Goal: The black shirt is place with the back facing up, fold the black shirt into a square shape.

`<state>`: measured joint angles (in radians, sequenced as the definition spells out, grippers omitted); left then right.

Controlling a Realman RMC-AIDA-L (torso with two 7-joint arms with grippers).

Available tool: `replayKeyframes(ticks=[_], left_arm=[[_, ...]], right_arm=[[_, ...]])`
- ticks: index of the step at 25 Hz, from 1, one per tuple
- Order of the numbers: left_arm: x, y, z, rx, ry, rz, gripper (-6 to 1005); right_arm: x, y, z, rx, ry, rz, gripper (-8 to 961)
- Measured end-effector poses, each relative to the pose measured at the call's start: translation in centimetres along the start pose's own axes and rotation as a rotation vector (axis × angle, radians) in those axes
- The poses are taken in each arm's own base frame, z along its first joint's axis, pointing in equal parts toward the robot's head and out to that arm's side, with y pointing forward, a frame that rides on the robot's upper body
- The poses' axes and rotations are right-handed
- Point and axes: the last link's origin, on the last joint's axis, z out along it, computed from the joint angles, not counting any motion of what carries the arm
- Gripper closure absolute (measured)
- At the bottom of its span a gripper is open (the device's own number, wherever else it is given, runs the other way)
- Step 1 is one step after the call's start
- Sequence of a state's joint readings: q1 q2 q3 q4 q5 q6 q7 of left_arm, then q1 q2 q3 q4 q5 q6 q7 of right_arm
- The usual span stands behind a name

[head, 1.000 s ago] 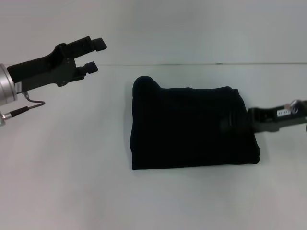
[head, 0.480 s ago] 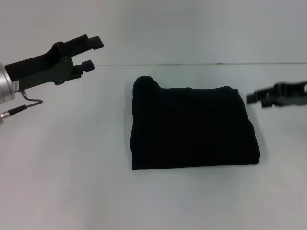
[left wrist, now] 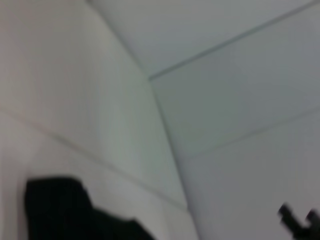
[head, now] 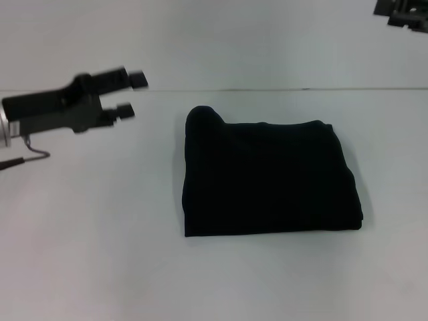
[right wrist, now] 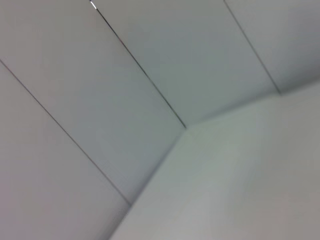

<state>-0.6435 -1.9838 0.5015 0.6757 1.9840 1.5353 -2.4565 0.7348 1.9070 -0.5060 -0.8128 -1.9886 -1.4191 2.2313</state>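
The black shirt [head: 267, 177] lies folded into a roughly square block in the middle of the white table, with a small bump at its far left corner. No lettering shows on it. A corner of the black shirt [left wrist: 60, 210] also appears in the left wrist view. My left gripper [head: 132, 95] hovers to the left of the shirt, well apart from it, open with nothing between its fingers. My right gripper [head: 403, 13] is high at the far right, only partly in view and well clear of the shirt.
The white table [head: 87, 254] stretches around the shirt on every side. Its back edge meets a pale wall [head: 234, 40]. The right wrist view holds only the wall panels [right wrist: 150, 65] and the table surface.
My right gripper left the shirt's right edge and rose up and away to the upper right. My left gripper moved slightly toward the front. The shirt stayed put.
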Motion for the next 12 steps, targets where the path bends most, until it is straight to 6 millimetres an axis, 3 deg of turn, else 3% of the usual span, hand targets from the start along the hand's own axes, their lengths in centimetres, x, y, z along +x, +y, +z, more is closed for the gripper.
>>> replayKeyframes(ticks=[3,6,12], left_arm=[[-0.8,-0.1,0.2,0.037,-0.101,-0.003,124],[-1.4,-0.3,0.7,0.051,-0.128,-0.004,124],[-1.6,-1.2,5.8,0.075,-0.025,-0.101,124]], right_arm=[[1.0,-0.4,-1.4,-0.031,-0.098,-0.109,297],[3.8,-1.5,-3.2,-0.018,-0.191,-0.179,297],[8.9,-3.6,-7.0,0.027,-0.365,-0.124,297]])
